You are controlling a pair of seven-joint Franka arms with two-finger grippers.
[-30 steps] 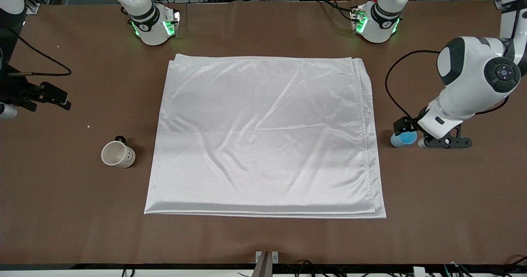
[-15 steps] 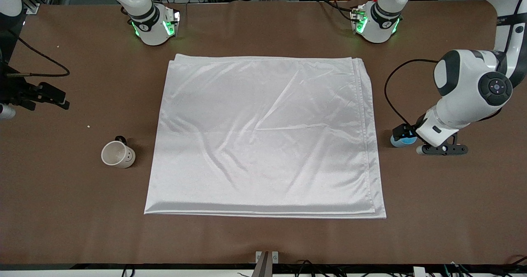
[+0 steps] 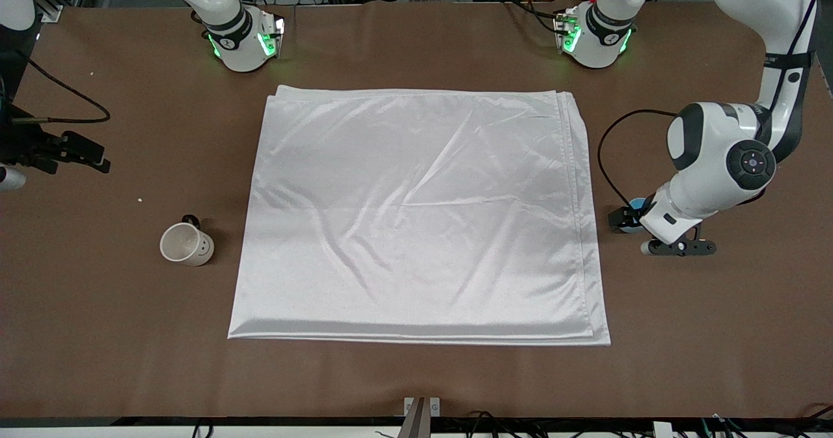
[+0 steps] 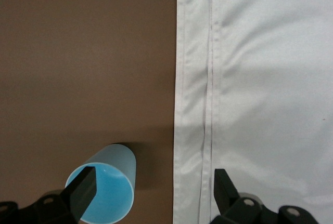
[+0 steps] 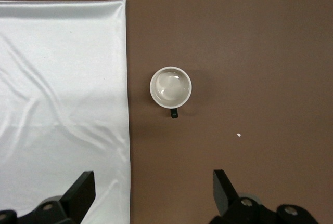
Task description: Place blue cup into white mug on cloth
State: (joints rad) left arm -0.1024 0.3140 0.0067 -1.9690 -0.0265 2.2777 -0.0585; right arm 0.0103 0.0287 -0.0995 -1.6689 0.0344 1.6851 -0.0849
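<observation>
Since the cup (image 3: 632, 211) stands upright on the table (image 3: 416, 373) just off the cloth (image 3: 416, 217) at the left arm's end, the left arm is judged the nearer one. Front view: the left gripper (image 3: 625, 220) is coming down, still well above the cup; the mug (image 3: 187, 244) stands on the table at the right arm's end, off the cloth. Left wrist view: jaws are seen wide, one finger over the cup's open mouth, so the cup is not centred between them. Right wrist view: the right gripper (image 5: 151, 195), wide and empty, hangs above the mug and waits.
</observation>
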